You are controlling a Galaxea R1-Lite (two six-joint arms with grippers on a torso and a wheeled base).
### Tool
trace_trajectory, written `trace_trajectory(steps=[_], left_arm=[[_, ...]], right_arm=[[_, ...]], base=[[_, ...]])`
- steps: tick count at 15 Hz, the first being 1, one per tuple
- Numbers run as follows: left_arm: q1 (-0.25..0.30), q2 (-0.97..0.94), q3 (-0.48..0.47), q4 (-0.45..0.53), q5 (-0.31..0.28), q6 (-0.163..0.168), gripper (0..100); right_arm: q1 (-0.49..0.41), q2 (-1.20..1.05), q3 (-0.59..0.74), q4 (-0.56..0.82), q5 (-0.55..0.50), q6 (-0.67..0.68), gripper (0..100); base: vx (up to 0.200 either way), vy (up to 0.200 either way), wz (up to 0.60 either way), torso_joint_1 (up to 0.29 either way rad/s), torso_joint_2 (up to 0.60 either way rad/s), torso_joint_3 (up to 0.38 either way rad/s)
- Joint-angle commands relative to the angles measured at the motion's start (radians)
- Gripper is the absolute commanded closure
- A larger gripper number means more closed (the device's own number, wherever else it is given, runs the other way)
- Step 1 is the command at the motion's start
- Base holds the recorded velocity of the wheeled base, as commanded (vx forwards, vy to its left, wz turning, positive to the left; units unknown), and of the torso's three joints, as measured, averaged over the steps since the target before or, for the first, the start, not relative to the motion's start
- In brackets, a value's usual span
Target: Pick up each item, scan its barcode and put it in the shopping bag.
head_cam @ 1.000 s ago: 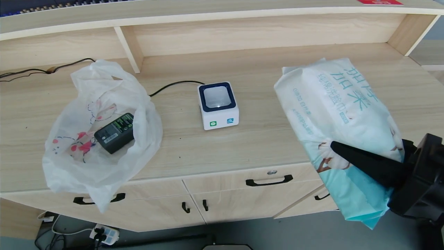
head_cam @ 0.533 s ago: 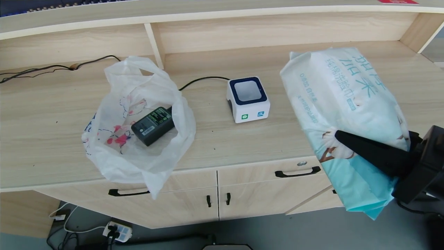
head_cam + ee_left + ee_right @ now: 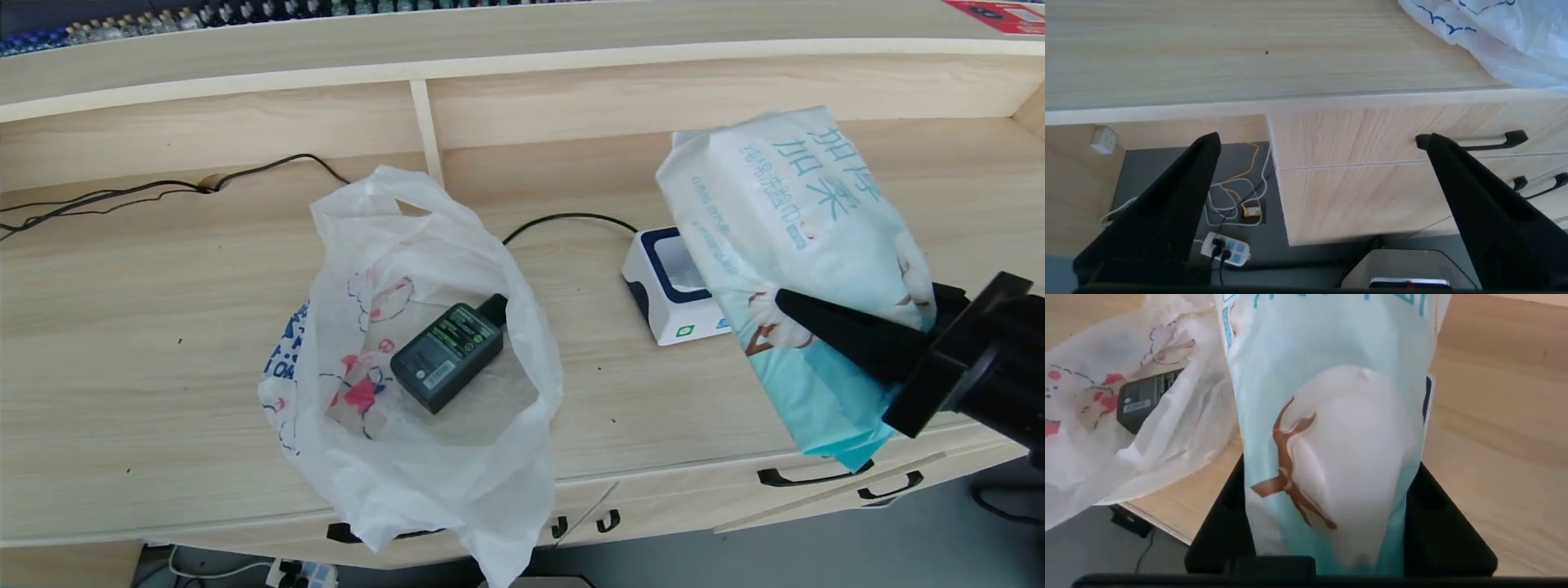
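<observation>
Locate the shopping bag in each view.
Head view: shopping bag lies open on the counter, left of the scanner.
Left wrist view: a corner of the bag at the counter's front edge, above the drawers.
Right wrist view: bag beside the held tissue pack.
Shared landmark: the wooden counter.

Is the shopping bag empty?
No, a black device with a label lies inside the open shopping bag.
</observation>
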Motion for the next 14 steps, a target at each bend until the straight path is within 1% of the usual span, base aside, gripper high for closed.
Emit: trace_trajectory(steps=[1, 3, 4, 5, 8, 14], left_arm=[[0.001, 0.0, 0.0, 0.001, 0.0, 0.0, 0], [0.001, 0.0, 0.0, 0.001, 0.0, -0.001, 0], [0.001, 0.0, 0.0, 0.001, 0.0, -0.001, 0], [0.001, 0.0, 0.0, 0.001, 0.0, -0.001, 0], [0.001, 0.0, 0.0, 0.001, 0.0, -0.001, 0], [0.001, 0.0, 0.0, 0.001, 0.0, -0.001, 0]], right_arm=[[-0.068, 0.031, 0.005, 0.0, -0.004, -0.04, 100], [-0.124, 0.021, 0.019, 0.034, -0.004, -0.09, 100], [-0.131, 0.015, 0.022, 0.062, -0.004, -0.099, 100], [-0.131, 0.017, 0.012, 0.098, -0.001, -0.1, 100], [-0.128, 0.058, 0.022, 0.108, 0.012, -0.162, 100], [-0.133, 0.139, -0.011, 0.1, 0.006, -0.162, 100]], base=[[0.0, 0.0, 0.0, 0.0, 0.0, 0.0], [0.0, 0.0, 0.0, 0.0, 0.0, 0.0], [0.0, 0.0, 0.0, 0.0, 0.0, 0.0], [0.0, 0.0, 0.0, 0.0, 0.0, 0.0], [0.0, 0.0, 0.0, 0.0, 0.0, 0.0], [0.0, 0.0, 0.0, 0.0, 0.0, 0.0]])
